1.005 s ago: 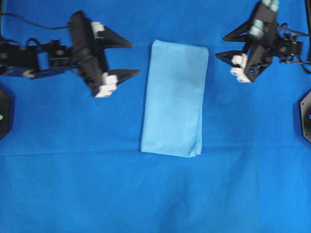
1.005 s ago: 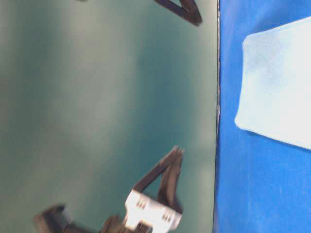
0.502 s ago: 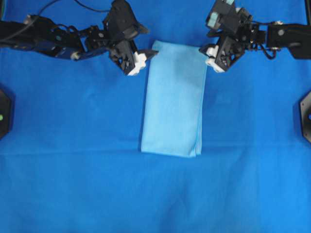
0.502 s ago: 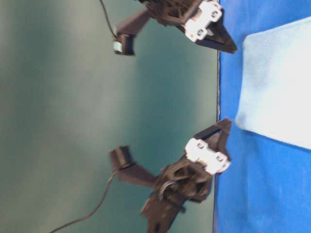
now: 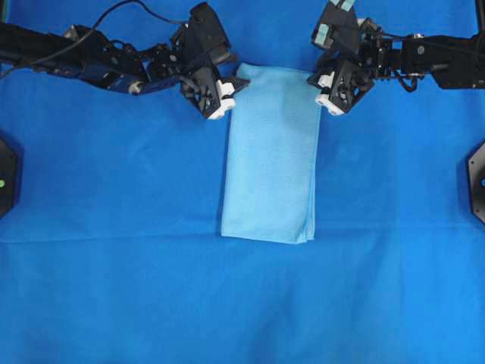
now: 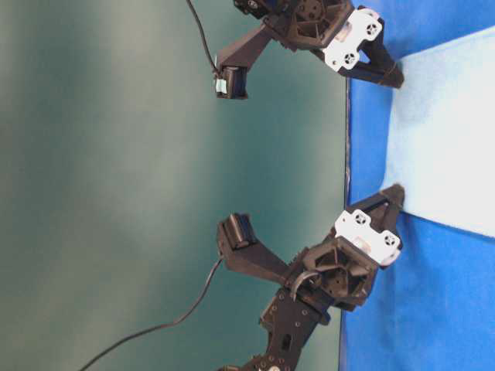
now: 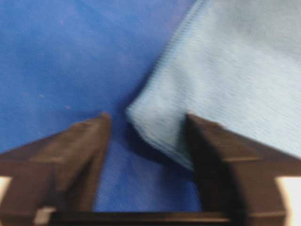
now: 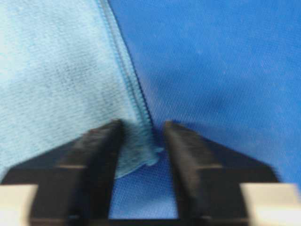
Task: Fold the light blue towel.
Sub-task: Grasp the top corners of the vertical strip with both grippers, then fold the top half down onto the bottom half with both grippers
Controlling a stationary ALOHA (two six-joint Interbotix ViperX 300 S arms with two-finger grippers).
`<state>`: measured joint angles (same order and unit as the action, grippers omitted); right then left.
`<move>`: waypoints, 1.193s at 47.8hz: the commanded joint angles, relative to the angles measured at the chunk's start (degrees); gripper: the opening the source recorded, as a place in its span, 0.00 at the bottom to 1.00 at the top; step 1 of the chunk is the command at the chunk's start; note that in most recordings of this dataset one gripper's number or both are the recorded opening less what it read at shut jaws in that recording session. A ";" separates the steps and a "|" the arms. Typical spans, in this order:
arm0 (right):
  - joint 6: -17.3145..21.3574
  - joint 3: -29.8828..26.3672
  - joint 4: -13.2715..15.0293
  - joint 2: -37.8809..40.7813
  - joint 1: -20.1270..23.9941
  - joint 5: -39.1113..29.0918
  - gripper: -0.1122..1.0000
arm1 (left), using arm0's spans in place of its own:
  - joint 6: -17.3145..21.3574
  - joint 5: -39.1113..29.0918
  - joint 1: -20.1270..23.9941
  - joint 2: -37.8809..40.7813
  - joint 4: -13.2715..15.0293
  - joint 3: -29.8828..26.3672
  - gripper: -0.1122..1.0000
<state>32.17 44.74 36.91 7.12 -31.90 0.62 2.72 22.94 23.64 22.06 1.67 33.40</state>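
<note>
Lower centre of the overhead frame upward: light blue towel, a folded strip on the royal-blue desk. Upper left — left pincer, jaws apart astride its corner. Upper right — right pincer, likewise. Close both fully, catching every layer, before lifting.

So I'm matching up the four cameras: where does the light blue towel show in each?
Overhead: light blue towel at centre, between both claws.
Table-level: right edge.
Left wrist: upper right, corner between the fingers.
Right wrist: left side, corner between the fingers.
Shared landmark: blue table cloth.
</note>
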 commanded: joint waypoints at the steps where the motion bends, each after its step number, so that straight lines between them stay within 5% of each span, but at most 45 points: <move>1: -0.09 -0.70 1.14 -0.35 -0.35 0.70 0.43 | 0.09 -0.35 0.18 -1.14 -0.18 0.18 0.48; 6: -0.09 -0.79 1.23 -0.35 -0.35 1.05 0.16 | 0.09 -0.53 0.18 -1.32 -0.18 0.44 0.24; 10: -0.09 -0.79 1.32 -0.35 -0.35 0.97 0.14 | 0.09 -0.53 0.26 -1.32 -0.18 0.44 0.12; 24: 0.09 -1.76 1.32 -1.49 -0.35 0.18 0.14 | 0.53 -0.53 0.70 -3.34 -0.18 0.00 0.12; 35: -0.18 -3.34 2.11 -5.01 -0.79 -3.43 0.14 | 4.57 -0.53 3.16 -7.21 -0.18 -0.35 0.12; 57: -1.14 -4.83 2.72 -7.21 -0.62 -4.75 0.14 | 4.66 -2.99 3.08 -9.67 -0.18 0.44 0.12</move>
<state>31.03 40.87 39.55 2.55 -32.70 -4.13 7.38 20.30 27.25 15.56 1.49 33.93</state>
